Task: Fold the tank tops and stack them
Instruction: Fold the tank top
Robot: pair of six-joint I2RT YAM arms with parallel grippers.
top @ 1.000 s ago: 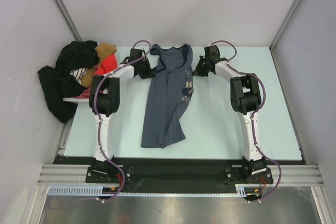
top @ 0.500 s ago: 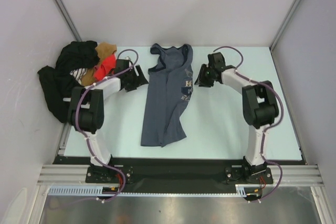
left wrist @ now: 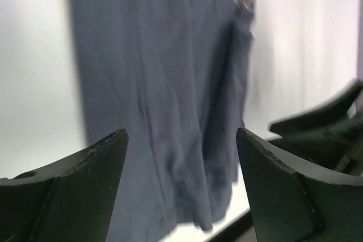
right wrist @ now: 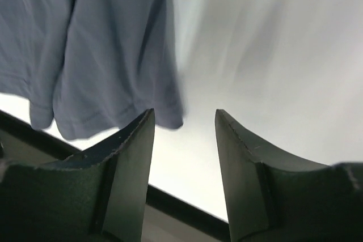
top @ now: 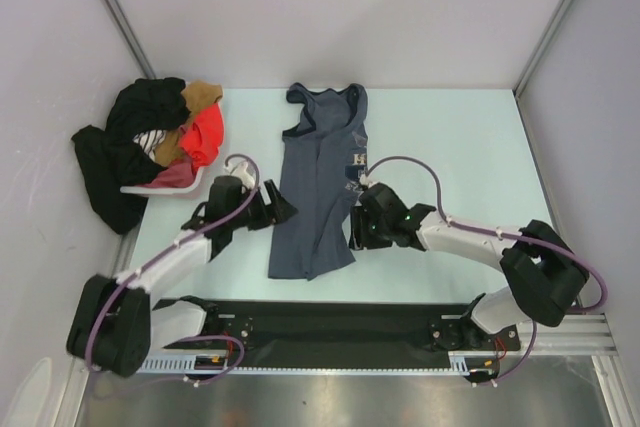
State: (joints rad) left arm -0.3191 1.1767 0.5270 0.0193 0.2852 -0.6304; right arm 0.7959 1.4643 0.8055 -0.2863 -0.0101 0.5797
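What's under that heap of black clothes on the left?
An orange-red garment, tan cloth, striped fabric and a white tray rim peek out beside the black clothes; anything deeper is covered.

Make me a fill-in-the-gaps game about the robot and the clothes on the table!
1. The tank top lies ____ the left end effector and the right end effector.
2. Both end effectors are ____ and hold nothing.
3. The clothes pile sits at the far ____ corner of the table.

Missing words: between; open; left.
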